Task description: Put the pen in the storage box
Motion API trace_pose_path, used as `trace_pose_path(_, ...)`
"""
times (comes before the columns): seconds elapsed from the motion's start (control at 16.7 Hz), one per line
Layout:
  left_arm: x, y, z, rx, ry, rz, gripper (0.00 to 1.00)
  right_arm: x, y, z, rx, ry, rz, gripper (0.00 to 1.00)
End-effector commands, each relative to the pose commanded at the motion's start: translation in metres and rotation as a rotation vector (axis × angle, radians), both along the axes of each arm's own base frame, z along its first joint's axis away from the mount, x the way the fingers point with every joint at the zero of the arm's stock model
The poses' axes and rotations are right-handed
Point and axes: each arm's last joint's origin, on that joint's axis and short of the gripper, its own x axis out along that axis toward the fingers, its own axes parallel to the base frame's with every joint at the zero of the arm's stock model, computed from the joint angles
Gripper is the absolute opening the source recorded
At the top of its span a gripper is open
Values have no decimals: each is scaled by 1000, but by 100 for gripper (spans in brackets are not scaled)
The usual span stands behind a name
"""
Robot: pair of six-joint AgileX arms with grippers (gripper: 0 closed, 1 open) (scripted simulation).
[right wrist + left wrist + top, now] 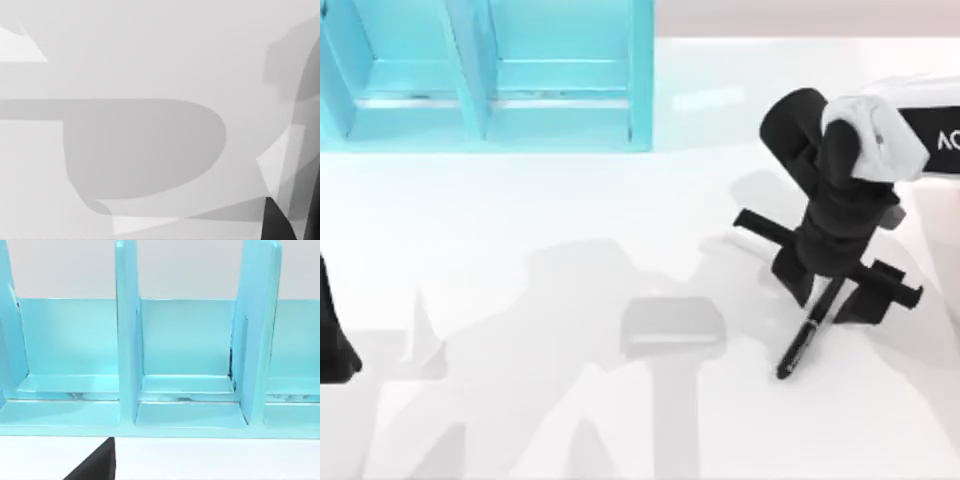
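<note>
**Pen under the right gripper, storage box far across the table**

The turquoise storage box (490, 75) stands at the table's (520, 230) far left edge, well apart from the pen. The right gripper (830, 290) is over the right side, spread wide and gripping nothing that I can make out. The pen (807, 337) runs diagonally from between its fingers toward the near left. The left arm sits parked at the left edge.
</note>
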Motion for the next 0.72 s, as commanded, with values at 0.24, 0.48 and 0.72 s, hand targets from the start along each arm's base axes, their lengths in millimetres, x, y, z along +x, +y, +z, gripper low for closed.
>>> trace_pose_path(0.24,0,0,0,0,0,0,100,-5,-6,30,-38,-16,28,0)
trace_pose_path(0.48,0,0,0,0,0,0,100,-1,-4,57,-38,-15,27,0)
trace_pose_path(0.72,0,0,0,0,0,0,100,-3,-5,99,-48,6,27,0)
